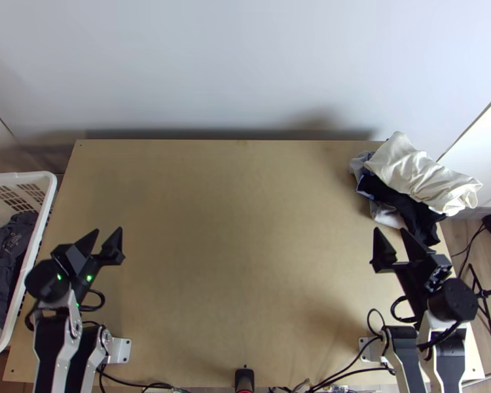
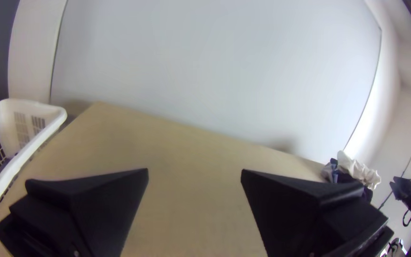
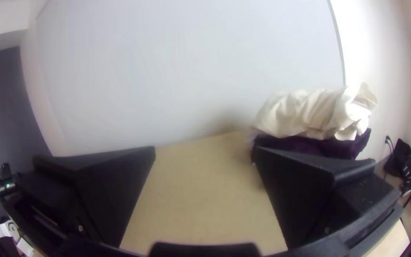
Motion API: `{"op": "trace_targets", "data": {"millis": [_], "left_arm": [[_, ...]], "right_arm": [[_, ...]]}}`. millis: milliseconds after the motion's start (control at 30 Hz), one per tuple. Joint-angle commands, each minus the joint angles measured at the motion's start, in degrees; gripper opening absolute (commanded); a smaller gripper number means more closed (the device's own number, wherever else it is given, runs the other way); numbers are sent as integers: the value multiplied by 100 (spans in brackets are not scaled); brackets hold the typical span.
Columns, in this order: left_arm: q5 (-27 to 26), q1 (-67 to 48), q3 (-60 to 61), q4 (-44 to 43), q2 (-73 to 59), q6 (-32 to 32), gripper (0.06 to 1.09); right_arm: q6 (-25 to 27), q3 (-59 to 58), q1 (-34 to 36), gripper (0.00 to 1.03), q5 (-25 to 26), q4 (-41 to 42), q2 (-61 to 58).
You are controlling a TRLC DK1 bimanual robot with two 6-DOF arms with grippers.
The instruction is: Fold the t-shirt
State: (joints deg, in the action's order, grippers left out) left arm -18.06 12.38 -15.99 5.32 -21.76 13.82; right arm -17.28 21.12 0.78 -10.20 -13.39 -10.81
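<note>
Left gripper (image 1: 108,230) and right gripper (image 1: 390,230), both gaping
Top view: they're at opposite sides of the table (image 1: 245,229), tips pointing away; clothes pile (image 1: 416,173) far right, can't tell which piece is the t-shirt. Left wrist view: wide-spread fingers (image 2: 96,204). Right wrist view: same.

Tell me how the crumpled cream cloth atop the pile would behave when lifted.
The crumpled cream cloth will probably sag limply, given its soft, rumpled folds. It may also tug at the bunched dark cloth beneath, since it lies directly on top.
</note>
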Motion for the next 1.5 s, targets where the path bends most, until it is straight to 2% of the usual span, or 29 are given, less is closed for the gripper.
{"op": "trace_targets", "data": {"millis": [0, 100, 400, 500, 633, 700, 767, 867, 1467], "left_arm": [[40, -544, 808, -348, 1429, 296, 101], [93, -772, 1133, -137, 2167, 305, 101], [216, -781, 1159, 65, 2176, 217, 103], [224, -781, 1159, 399, 2176, 147, 104], [260, -764, 1159, 399, 2185, 147, 104], [550, -702, 1159, 452, 2185, 120, 104], [936, -614, 1159, 531, 2185, 41, 104], [1622, -438, 1151, 646, 2185, -468, 104], [1639, -342, 1159, 698, 2176, -556, 104]], "right_arm": [[427, -812, -218, 96, 185, 170, 940], [260, -1084, -60, 96, 176, 223, 1116], [286, -1119, 300, 96, 35, 126, 1098], [207, -1181, 239, 94, 35, 258, 949], [207, -1409, 195, 95, 44, 557, 1037], [234, -1559, 204, 99, 88, 179, 1090], [234, -1568, 256, 99, 185, 196, 1037], [234, -1568, 248, 99, 193, 196, 1090], [234, -1568, 248, 99, 193, 196, 1090]]}}
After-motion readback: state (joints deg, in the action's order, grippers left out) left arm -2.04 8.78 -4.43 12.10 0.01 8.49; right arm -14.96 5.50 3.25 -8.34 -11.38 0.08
